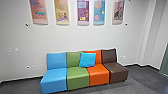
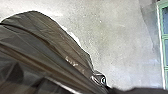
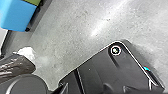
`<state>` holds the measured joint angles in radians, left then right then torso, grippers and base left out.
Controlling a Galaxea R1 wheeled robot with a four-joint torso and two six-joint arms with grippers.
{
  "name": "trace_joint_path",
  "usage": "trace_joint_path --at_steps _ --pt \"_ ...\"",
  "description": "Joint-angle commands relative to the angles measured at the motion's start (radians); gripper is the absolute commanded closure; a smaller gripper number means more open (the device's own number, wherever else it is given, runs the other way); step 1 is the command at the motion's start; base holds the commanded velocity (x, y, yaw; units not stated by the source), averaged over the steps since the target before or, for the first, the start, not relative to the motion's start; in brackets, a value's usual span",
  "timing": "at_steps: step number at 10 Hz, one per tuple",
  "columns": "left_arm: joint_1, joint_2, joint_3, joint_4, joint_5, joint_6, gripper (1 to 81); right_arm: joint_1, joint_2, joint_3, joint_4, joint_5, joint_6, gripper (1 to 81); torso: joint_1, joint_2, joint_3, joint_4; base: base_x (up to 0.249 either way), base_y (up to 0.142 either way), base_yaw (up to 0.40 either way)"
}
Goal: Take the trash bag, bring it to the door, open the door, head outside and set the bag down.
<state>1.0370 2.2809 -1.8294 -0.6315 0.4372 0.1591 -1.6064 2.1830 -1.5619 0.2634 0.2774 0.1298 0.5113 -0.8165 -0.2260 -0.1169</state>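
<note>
In the left wrist view the dark, translucent trash bag shows large, its creases running together at one corner, where my left gripper is closed on the gathered plastic. Part of the same dark bag appears in the right wrist view, beside a crumpled white patch. A green-framed glazed panel stands beyond the floor in the left wrist view; whether it is the door I cannot tell. At the head view's right edge is a strip of green.
A row of blue, green, orange and brown seats lines the wall, with a bright blue cushion on it. Posters hang above. Grey floor extends to the right of the seats.
</note>
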Motion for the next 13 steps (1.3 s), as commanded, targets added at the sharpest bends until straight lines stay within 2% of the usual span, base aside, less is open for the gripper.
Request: trace_joint_path --at_steps 1,4,5,8,9,13 --pt "-0.059 0.009 -0.051 -0.017 0.055 0.042 81.1 0.055 -0.026 0.011 -0.024 -0.052 -0.004 1.0 -0.062 0.095 0.000 0.000 0.000 0.000 0.000" --pt "0.004 0.049 -0.105 -0.016 0.029 0.076 81.1 0.055 0.004 -0.012 -0.026 -0.052 -0.004 1.0 -0.134 0.208 0.000 0.000 0.000 0.000 0.000" --pt "0.018 0.051 -0.110 -0.019 -0.008 0.092 81.1 0.053 0.017 -0.027 -0.036 -0.052 -0.004 1.0 -0.159 0.247 0.000 0.000 0.000 0.000 0.000" --pt "0.064 0.046 -0.107 -0.019 -0.037 0.114 81.1 0.053 0.039 -0.059 -0.039 -0.052 -0.004 1.0 -0.230 0.356 0.000 0.000 0.000 0.000 0.000" --pt "0.082 0.049 -0.107 -0.017 -0.064 0.114 81.1 0.056 0.045 -0.068 -0.038 -0.061 -0.004 1.0 -0.256 0.396 0.000 0.000 0.000 0.000 0.000" --pt "0.110 0.083 -0.110 -0.016 -0.072 0.114 81.1 0.059 0.071 -0.101 -0.036 -0.070 -0.002 1.0 -0.352 0.545 0.000 0.000 0.000 0.000 0.000"
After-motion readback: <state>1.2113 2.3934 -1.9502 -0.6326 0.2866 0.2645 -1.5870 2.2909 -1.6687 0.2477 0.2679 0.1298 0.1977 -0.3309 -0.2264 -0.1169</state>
